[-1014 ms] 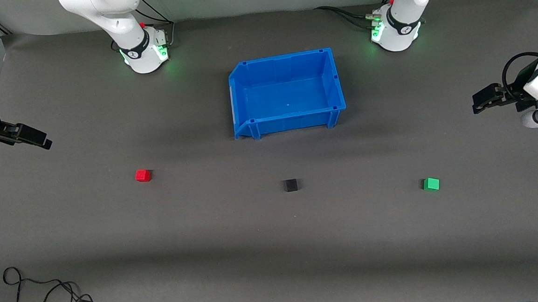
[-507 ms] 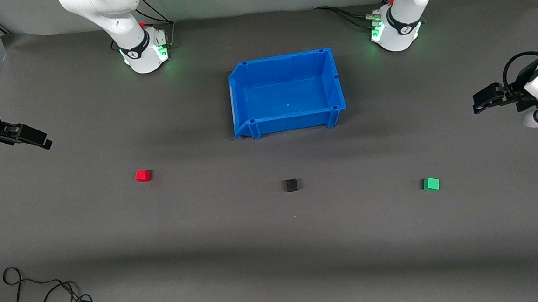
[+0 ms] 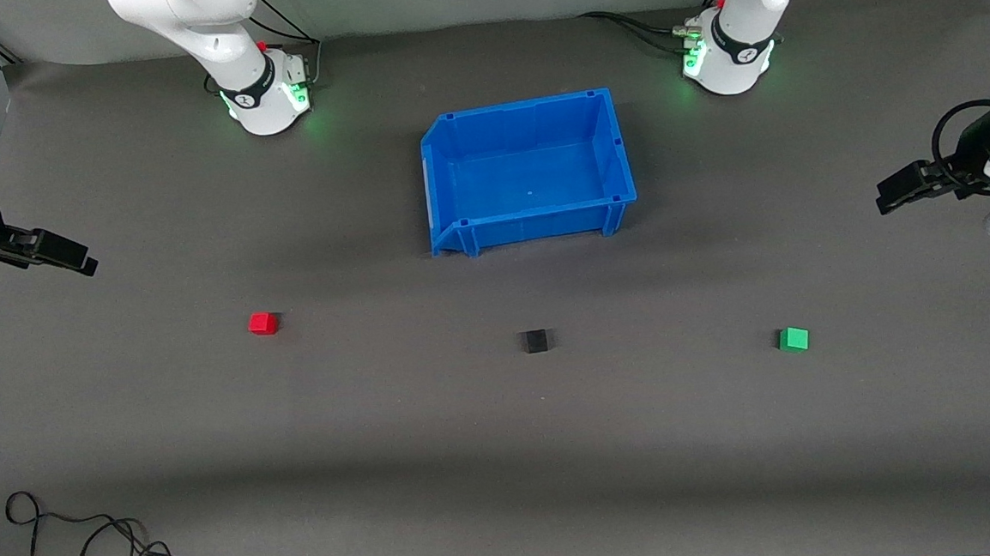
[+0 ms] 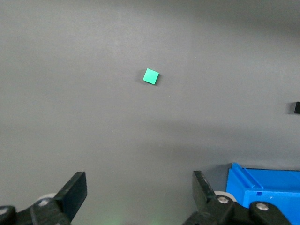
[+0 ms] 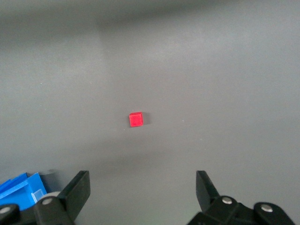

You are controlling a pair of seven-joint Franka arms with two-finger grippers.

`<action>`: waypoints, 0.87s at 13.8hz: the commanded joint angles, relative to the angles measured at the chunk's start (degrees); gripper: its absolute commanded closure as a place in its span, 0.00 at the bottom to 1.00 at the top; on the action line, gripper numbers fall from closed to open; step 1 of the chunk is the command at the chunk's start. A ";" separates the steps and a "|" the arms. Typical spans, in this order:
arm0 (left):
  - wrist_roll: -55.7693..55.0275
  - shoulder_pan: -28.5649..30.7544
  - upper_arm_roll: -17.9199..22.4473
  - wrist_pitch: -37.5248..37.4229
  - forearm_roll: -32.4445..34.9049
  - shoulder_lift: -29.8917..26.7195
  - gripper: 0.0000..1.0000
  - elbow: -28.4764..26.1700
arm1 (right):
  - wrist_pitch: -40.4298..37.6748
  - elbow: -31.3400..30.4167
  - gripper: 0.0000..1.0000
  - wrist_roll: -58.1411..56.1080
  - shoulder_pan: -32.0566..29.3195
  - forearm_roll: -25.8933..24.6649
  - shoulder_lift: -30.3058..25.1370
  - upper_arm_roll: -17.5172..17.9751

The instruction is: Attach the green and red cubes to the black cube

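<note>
Green cube (image 3: 793, 339), red cube (image 3: 263, 323) & black cube (image 3: 536, 341) lay well apart, none joined; left gripper (image 4: 138, 197) and right gripper (image 5: 140, 194) hung wide open, empty, over table ends.

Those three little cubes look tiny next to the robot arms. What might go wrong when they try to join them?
1. The red cube, black cube and green cube lie far apart, so each carry risks a slip.
2. The open left gripper and open right gripper hang at the table's ends; converging on the black cube, they might collide.
3. A nudge may slide the loose cube.
</note>
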 commanded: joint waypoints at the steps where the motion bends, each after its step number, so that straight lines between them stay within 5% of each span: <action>1: -2.17 -0.64 0.18 -1.77 0.29 0.01 0.00 1.10 | -0.31 0.68 0.00 -1.68 0.23 -0.44 1.64 0.15; 5: -7.41 0.07 0.27 -2.04 -0.14 0.19 0.00 1.19 | 4.06 -3.34 0.06 -1.60 0.93 -0.09 4.02 0.24; 12: -44.93 6.47 1.67 0.42 -11.48 3.17 0.00 1.28 | 21.02 -14.77 0.00 -0.98 4.53 0.17 8.85 0.24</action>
